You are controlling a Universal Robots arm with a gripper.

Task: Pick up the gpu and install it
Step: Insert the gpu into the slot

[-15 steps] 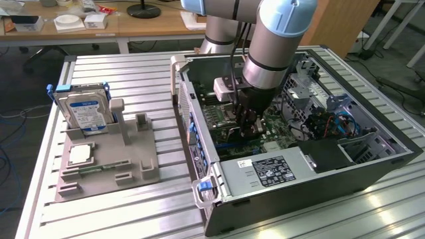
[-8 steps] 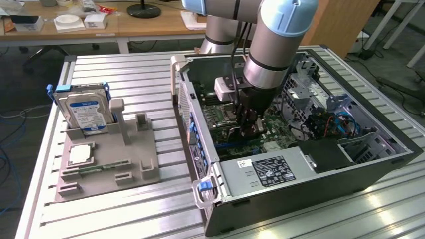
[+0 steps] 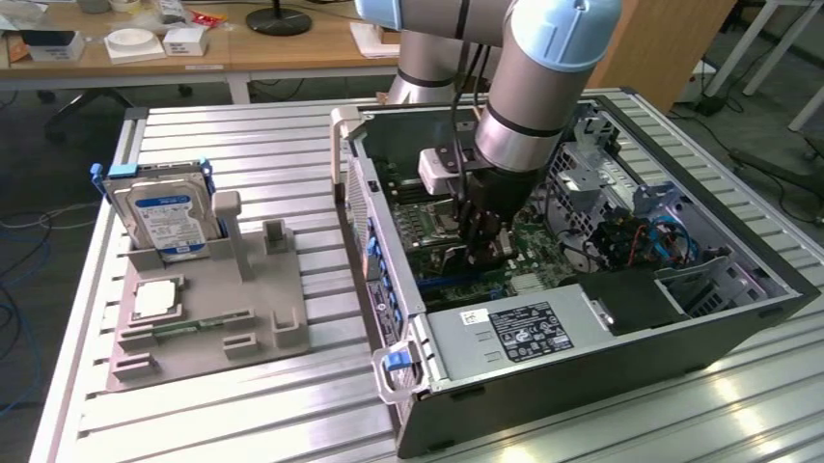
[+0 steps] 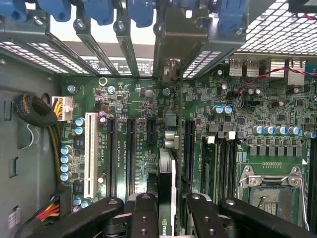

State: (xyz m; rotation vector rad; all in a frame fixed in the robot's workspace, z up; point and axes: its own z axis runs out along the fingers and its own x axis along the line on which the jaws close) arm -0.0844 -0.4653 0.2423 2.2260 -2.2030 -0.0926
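We saw the pincer (image 4: 166, 218) pinching the gpu (image 4: 167, 183) edge-on over the slots (image 4: 130, 148) below it; slight misalignment could jam it.

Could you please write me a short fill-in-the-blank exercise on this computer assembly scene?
1. The gripper is shut on the ____, seen edge-on between its fingers.
2. The arm reaches down into the open computer ____.
3. The hard drive with the blue-white label stands upright in the grey ____ beside the case.
4. On the motherboard, the longest white slot sits near the yellow and ____ wires.

Missing words: gpu; case; holder; red
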